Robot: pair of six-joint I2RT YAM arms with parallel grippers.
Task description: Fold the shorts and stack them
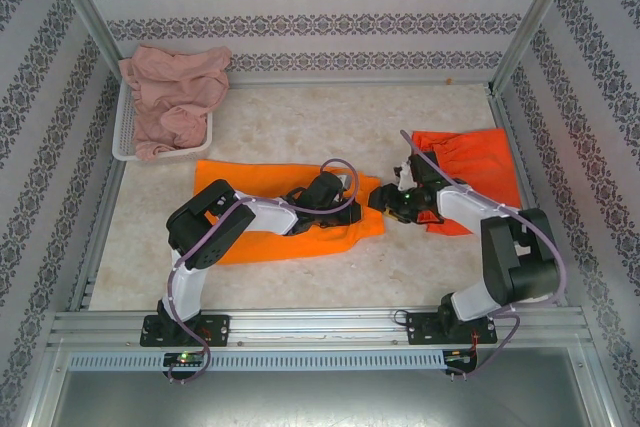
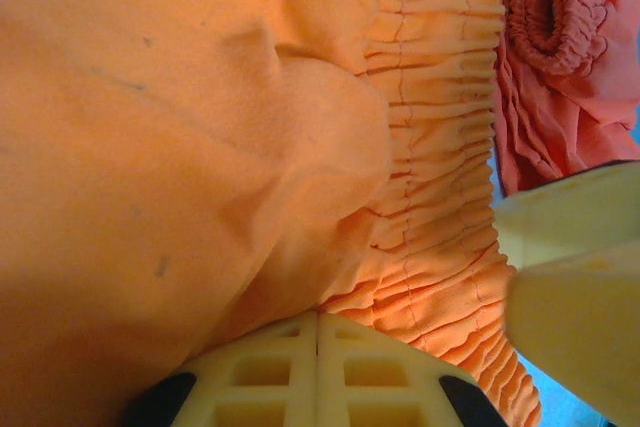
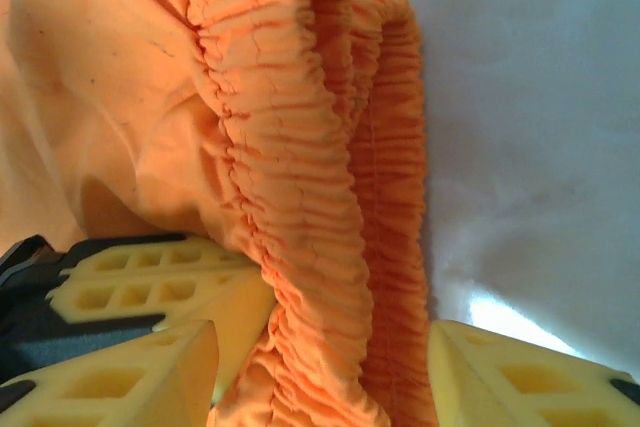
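Right fingers (image 3: pixel 530 377) astride waistband (image 3: pixel 300 197) (bright orange)

From above, the left arm (image 1: pixel 262 213) covers the middle of the bright orange shorts (image 1: pixel 250 179). The right arm (image 1: pixel 468 209) hides the near right corner of the red-orange shorts (image 1: pixel 475 169), and the pink shorts (image 1: pixel 172 97) bury most of the white basket (image 1: pixel 123 142). At the right wrist the waistband (image 3: pixel 300 197) runs off top and bottom, and the bottom edge cuts both fingers (image 3: pixel 140 287) of the right gripper (image 3: pixel 340 325).
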